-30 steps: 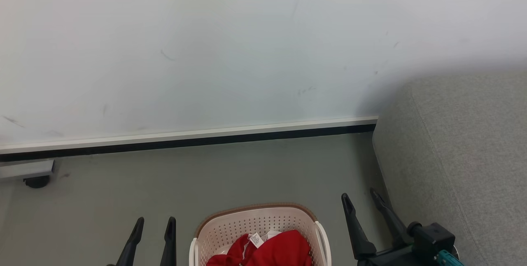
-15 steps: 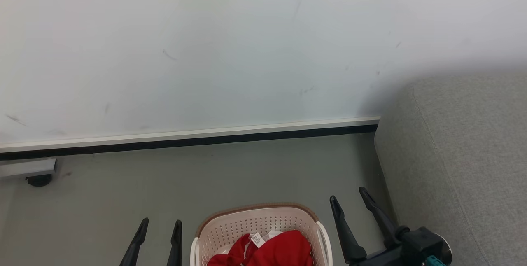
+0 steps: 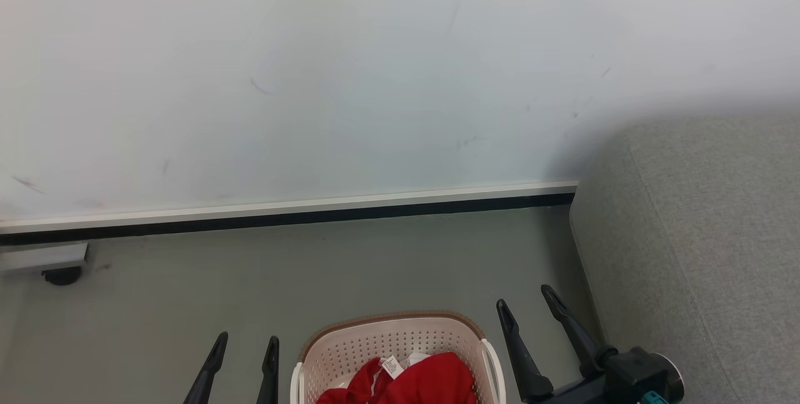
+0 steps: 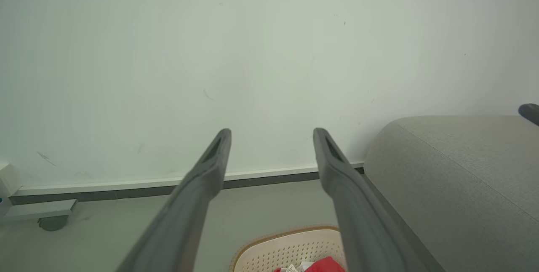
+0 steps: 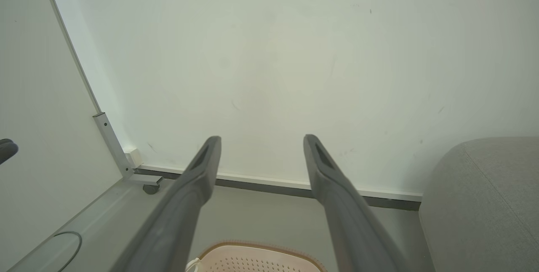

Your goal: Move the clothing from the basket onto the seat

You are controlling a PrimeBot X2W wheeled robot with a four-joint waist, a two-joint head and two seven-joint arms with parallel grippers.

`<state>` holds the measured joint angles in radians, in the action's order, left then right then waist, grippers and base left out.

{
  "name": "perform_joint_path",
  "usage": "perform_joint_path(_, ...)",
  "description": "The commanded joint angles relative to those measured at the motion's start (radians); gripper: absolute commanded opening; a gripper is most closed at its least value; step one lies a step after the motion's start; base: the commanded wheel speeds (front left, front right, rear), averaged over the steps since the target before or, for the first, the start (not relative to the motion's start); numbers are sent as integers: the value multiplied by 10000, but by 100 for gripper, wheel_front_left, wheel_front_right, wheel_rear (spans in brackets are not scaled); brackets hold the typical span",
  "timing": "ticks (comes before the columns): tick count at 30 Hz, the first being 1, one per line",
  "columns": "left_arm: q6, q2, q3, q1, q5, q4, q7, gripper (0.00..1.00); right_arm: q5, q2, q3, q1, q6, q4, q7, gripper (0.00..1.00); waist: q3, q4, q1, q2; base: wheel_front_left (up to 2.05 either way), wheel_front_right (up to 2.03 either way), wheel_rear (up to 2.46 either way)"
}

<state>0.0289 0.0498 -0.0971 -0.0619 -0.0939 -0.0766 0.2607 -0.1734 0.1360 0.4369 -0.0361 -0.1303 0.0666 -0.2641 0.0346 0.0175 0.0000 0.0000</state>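
The red clothing (image 3: 415,384) with a white neck tag lies bunched in the cream basket (image 3: 350,348), which stands on the floor at the head view's bottom edge; the left wrist view catches the basket (image 4: 278,251) and a bit of the clothing (image 4: 324,265). The grey seat (image 3: 706,235) fills the right side, and its cushion (image 4: 459,179) lies right of my left fingers. My left gripper (image 3: 247,343) is open, left of the basket. My right gripper (image 3: 526,299) is open between basket and seat. Both are empty, above the basket rim (image 5: 252,253).
A white wall (image 3: 312,79) with a pale baseboard (image 3: 287,210) runs behind the grey floor (image 3: 312,272). A castor under a metal foot (image 3: 61,275) sits at the far left. A partition frame (image 5: 113,145) stands at the left.
My right gripper has drifted left toward the basket. The head view has shifted slightly. The clothing lies as before.
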Motion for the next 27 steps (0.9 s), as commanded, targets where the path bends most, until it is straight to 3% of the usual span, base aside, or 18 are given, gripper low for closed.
perform_joint_path(1,10,11,18,-135,67,-10,53,100,-5,54,17,-6,-7,-5,-17,100,4,12,0,0,0,0,0)
perform_joint_path(19,120,11,-183,46,59,235,51,100,-110,116,-178,-179,-7,-206,-17,100,-521,-186,0,0,0,0,0)
perform_joint_path(27,582,12,-422,1053,112,1397,45,100,123,71,-449,-965,-7,-664,-17,100,-1954,-331,0,0,0,0,0)
